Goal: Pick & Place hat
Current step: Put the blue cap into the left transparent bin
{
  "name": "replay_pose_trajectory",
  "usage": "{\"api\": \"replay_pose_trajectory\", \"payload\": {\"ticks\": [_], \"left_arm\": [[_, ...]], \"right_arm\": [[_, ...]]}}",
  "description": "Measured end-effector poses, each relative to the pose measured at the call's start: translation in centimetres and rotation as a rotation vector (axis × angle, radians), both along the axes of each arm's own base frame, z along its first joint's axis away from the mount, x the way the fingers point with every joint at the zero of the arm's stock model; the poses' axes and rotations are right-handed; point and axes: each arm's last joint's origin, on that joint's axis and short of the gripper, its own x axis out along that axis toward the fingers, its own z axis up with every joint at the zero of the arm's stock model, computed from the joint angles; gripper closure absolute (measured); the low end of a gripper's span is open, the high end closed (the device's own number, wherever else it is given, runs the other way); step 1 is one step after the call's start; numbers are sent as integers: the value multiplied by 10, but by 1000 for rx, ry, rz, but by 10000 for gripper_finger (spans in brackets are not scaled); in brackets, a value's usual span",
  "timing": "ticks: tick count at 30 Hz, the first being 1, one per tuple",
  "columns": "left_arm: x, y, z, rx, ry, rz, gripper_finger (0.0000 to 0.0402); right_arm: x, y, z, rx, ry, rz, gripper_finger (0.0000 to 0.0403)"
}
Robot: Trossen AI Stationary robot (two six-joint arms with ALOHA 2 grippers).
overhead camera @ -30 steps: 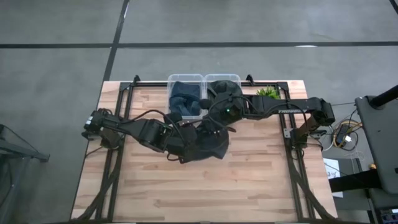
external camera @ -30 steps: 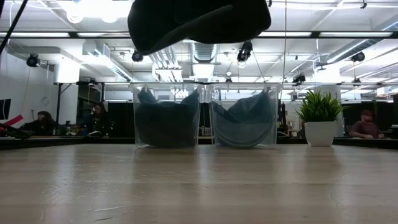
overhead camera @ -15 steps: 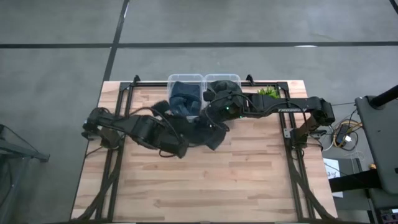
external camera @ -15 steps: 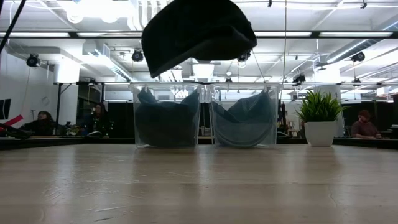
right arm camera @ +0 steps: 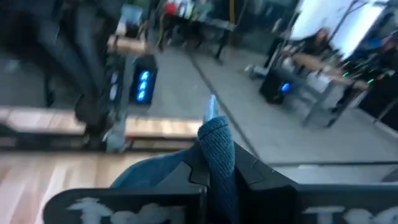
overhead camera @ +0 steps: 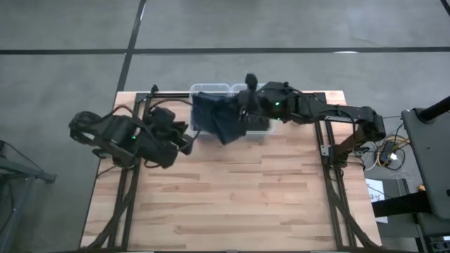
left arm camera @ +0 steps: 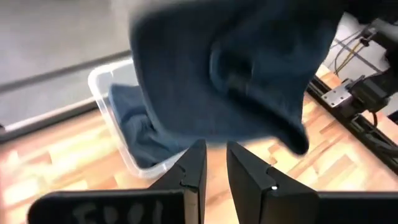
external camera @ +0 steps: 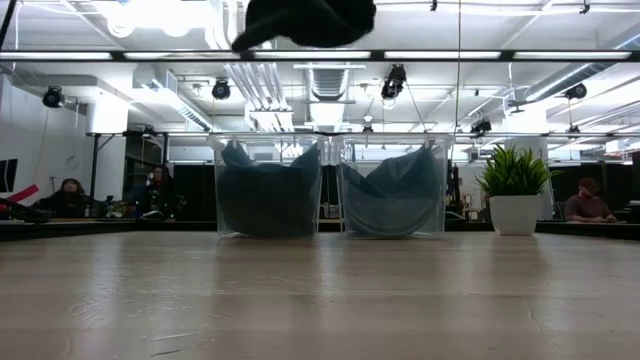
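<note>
Carrying the hat point(overhead camera: 226, 121) above the two clear bins point(overhead camera: 211, 91) at the far edge of the bench point(overhead camera: 239, 204), our right end effector point(right arm camera: 214, 165) grips a fold of the dark blue cloth between its fingers, clenched on it, as the right wrist view shows plainly. We hold it by one edge so the rest hangs free and can drop straight into a bin once released. From above, the hat drapes over the seam between the left and right bins; from the low view it rides high, clear of both rims, so nothing should snag on the plastic walls. Both bins already hold blue cloth.

Our left end effector point(left arm camera: 213, 163) sits back over the left side of the bench, apart from the hat, its fingers nearly together with only a narrow gap and nothing between them. We judge it has no part in the placing, and keeping it off to the side leaves the right arm room.

We judge the pick done and the placing under way; lowering over one bin comes next.
</note>
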Motion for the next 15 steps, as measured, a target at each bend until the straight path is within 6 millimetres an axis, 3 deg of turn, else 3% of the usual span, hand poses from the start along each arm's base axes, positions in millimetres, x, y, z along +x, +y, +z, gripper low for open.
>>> {"api": "replay_pose_trajectory", "payload": {"ticks": [10, 15], "left_arm": [[14, -13, -65, -109, -40, 168, 346], [17, -13, -84, -100, -115, 276, 346]], "right_arm": [[-5, -3, 23, 5, -218, -73, 392], [-4, -10, 25, 6, -257, -177, 392]]}}
